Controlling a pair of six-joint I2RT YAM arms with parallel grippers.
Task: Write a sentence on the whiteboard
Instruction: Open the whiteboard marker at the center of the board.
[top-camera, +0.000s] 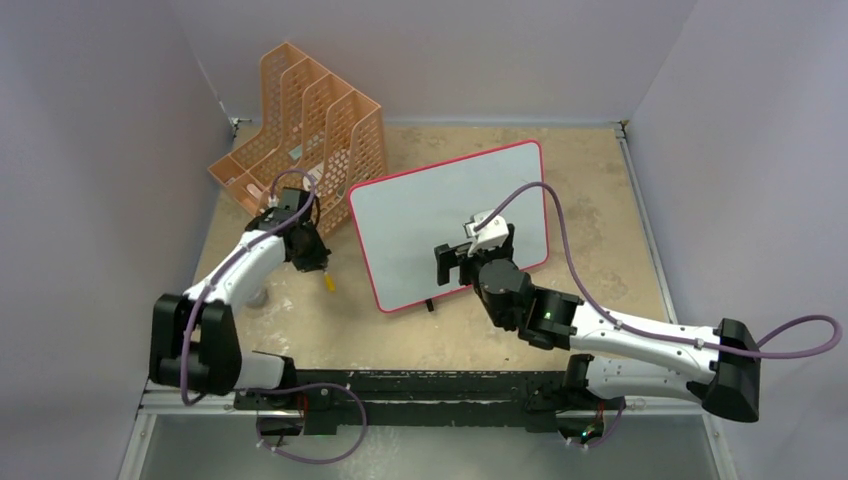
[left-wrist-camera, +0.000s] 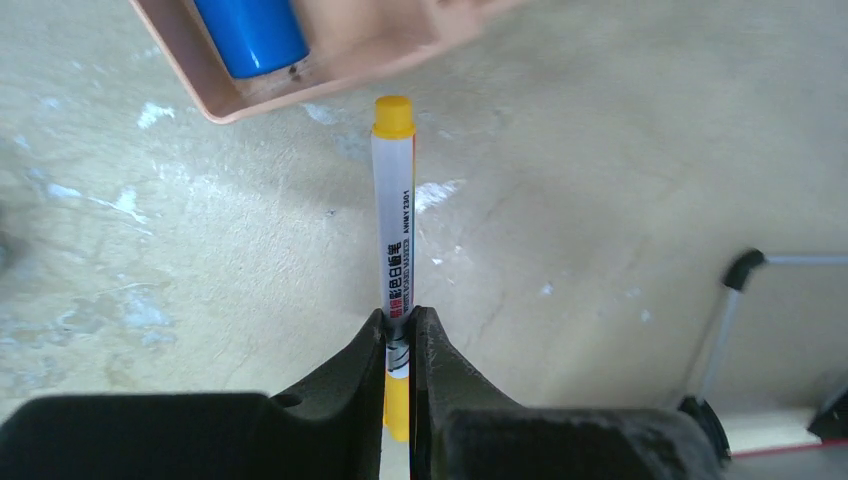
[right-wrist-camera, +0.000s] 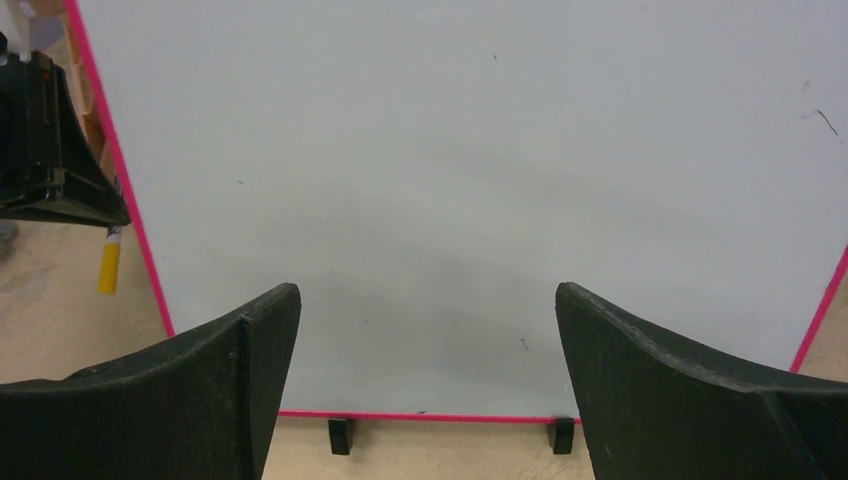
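The left pincer (left-wrist-camera: 400, 345) is seen clenched on a yellow-capped marker (left-wrist-camera: 393, 215), its printed barrel shown only by the wrist view. The whiteboard (top-camera: 410, 225) is stood on the table (top-camera: 600, 260); the right pincer (right-wrist-camera: 428, 310) is held released before it.

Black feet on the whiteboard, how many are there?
2, both under the bottom edge of the pale, red-framed rectangular whiteboard: one small black foot near the left, a second black foot near the right. More may hide behind.
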